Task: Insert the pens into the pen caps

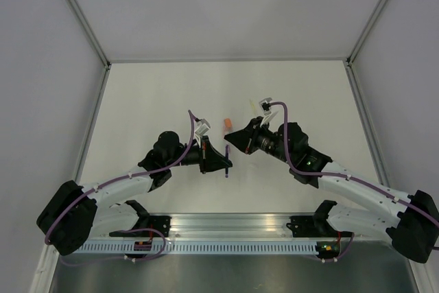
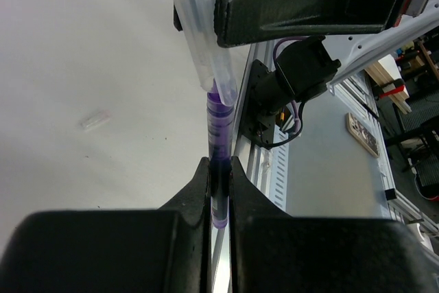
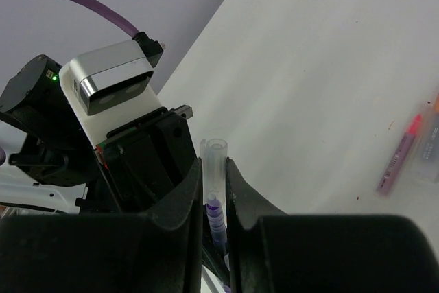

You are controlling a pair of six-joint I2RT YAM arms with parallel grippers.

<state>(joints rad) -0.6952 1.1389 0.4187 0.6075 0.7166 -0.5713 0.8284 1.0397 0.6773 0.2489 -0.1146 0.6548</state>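
Note:
My left gripper (image 2: 219, 164) is shut on a dark purple pen (image 2: 219, 138), which it holds up off the table, and in the top view (image 1: 226, 162) it is near the middle. My right gripper (image 3: 215, 164) is shut on a clear pen cap (image 3: 215, 159), with its open end down over the pen's purple tip (image 3: 217, 216). In the left wrist view the tip sits just inside the clear cap (image 2: 206, 39). A bright orange cap (image 1: 226, 125) lies on the table just behind the two grippers.
Pale pens (image 1: 263, 106) lie behind the right gripper (image 1: 234, 139). The right wrist view shows one with a pink tip (image 3: 398, 161) on the table. In the left wrist view a small clear cap (image 2: 95, 119) lies on the table left of the held pen. The aluminium rail (image 1: 233, 228) runs along the near edge.

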